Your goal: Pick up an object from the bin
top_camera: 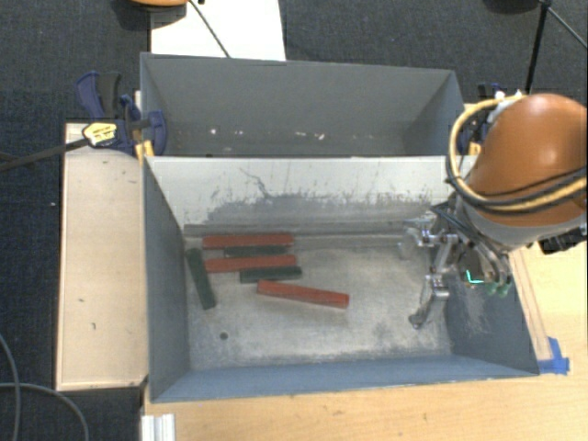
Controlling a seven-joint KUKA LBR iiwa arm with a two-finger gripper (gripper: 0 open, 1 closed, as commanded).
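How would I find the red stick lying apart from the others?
Look at the floor of the grey bin, left of middle, where red and dark green sticks lie. It is the red stick nearest the front wall, the only red one slanted.

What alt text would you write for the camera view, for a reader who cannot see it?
The robot arm's tool sits low at the right end of a grey metal bin, apart from its contents. Three red bars and three dark green bars lie together on the floor's left half.
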